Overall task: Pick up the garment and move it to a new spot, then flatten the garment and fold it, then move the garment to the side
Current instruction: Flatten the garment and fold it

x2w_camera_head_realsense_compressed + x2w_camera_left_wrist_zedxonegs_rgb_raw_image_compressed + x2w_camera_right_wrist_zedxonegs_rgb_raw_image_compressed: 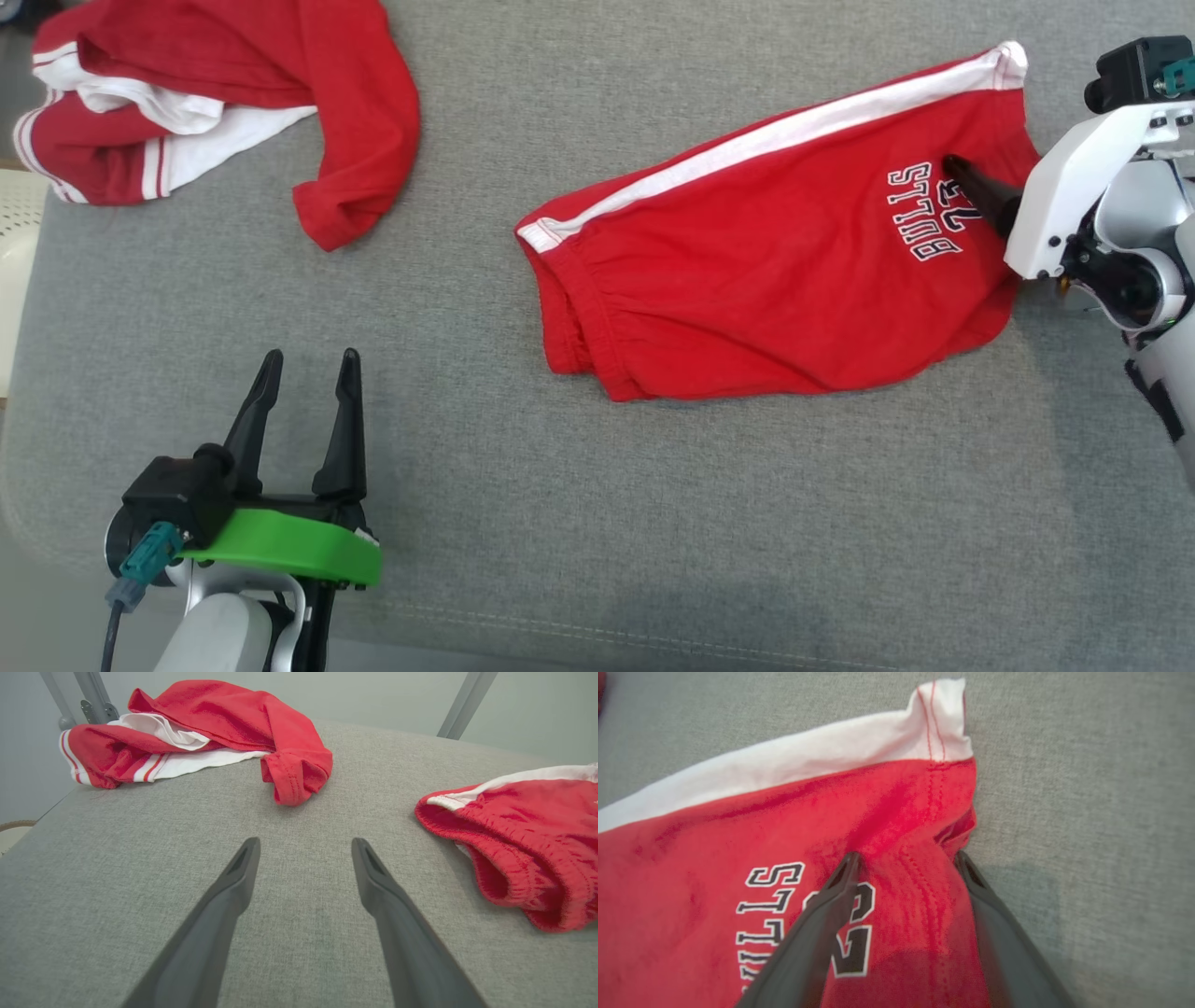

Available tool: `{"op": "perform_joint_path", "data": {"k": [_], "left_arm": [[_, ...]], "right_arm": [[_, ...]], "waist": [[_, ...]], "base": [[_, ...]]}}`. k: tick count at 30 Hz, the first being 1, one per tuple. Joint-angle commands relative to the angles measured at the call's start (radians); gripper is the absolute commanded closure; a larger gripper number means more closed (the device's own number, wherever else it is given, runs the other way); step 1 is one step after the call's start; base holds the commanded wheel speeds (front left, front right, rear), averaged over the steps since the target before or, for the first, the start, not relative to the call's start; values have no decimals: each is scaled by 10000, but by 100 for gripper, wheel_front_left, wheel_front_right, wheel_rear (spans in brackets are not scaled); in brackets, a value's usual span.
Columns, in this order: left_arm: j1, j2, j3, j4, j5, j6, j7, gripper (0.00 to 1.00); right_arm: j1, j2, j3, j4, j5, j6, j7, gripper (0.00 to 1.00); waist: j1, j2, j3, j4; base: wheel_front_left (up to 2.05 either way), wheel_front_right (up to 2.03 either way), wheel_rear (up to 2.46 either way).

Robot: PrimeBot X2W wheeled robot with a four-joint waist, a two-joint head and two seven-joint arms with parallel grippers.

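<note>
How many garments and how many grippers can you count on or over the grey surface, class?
Garments: 2 (red shorts, crumpled red-and-white garment)
Grippers: 2 (left gripper, right gripper)
Total: 4

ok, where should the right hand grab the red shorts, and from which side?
Grip the leg hem of the red shorts beside the print, coming down at the edge on the robot's right. The cloth there bunches into a raised fold that the open right hand straddles. The middle lies flat, with little to pinch.
</note>
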Motion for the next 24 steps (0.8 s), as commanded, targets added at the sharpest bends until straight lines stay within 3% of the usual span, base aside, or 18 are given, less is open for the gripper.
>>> {"op": "perform_joint_path", "data": {"k": [1,7,11,19,24], "left_arm": [[108,-125,131,32,107,-110,-46,0],[663,-524,923,675,630,-850,-38,0],[1190,-583,1452,930,827,-1083,-39,0],[1944,-363,1886,933,1132,-1408,-39,0],[2135,-407,1945,865,1255,-1540,-39,0]], "right_arm": [[449,357,97,196,93,21,-5,100],[922,933,-246,73,1019,21,-3,100],[1411,995,-708,-75,1808,11,97,100],[2515,344,-1996,88,2415,11,235,100],[3177,-234,-3427,648,2277,13,-68,100]], "waist": [[0,0,-173,152],[0,0,-967,-343],[0,0,-1643,-980],[0,0,-2337,-1912],[0,0,-2378,-2166]], "base": [[0,0,0],[0,0,0],[0,0,0],[0,0,0],[0,0,0]]}}
